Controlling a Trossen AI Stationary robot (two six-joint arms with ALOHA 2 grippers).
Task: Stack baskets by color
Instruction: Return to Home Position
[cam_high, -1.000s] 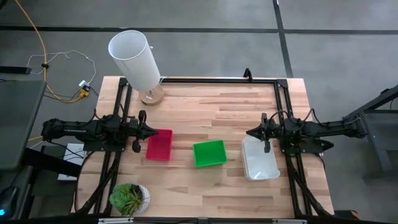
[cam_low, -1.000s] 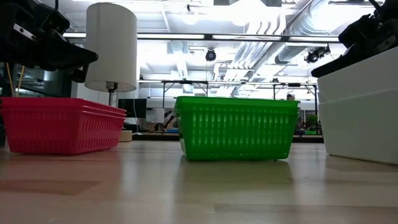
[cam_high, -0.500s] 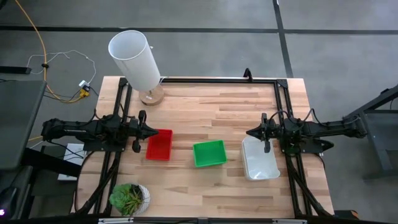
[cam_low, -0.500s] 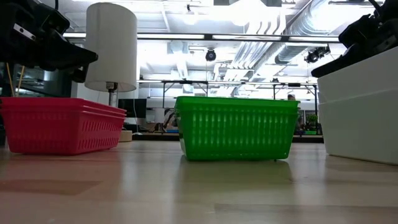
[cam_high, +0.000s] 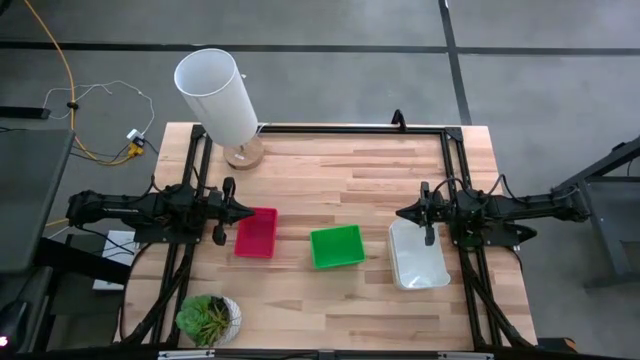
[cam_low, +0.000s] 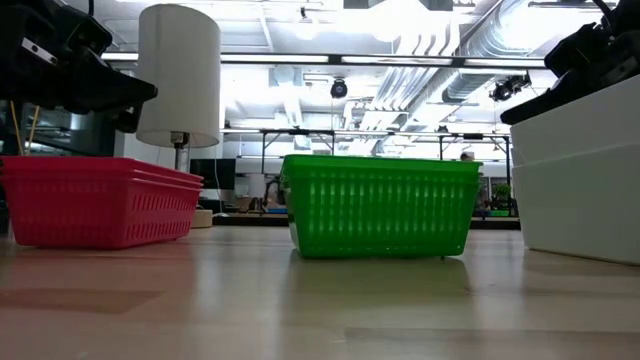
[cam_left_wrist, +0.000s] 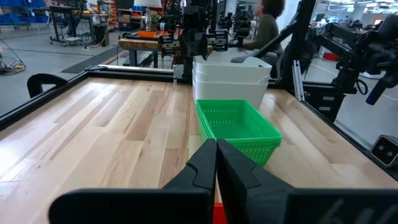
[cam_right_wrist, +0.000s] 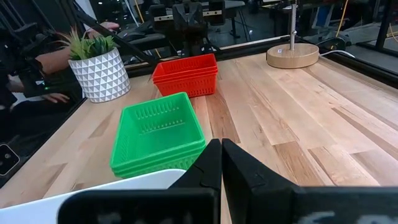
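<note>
Left gripper (cam_high: 243, 210), fingers together, hangs by the red baskets (cam_high: 256, 234) near the bench's left edge; right gripper (cam_high: 403, 212) likewise by the white baskets (cam_high: 418, 258).

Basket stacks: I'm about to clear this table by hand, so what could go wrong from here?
1. The left claw, shut, hangs right at the red stack's edge; any dip could nudge it.
2. The right claw, shut, hangs by the white stack's corner, with the same risk.
3. The green stack lies slightly turned on the table; lifting it by one side may shift its baskets.
</note>
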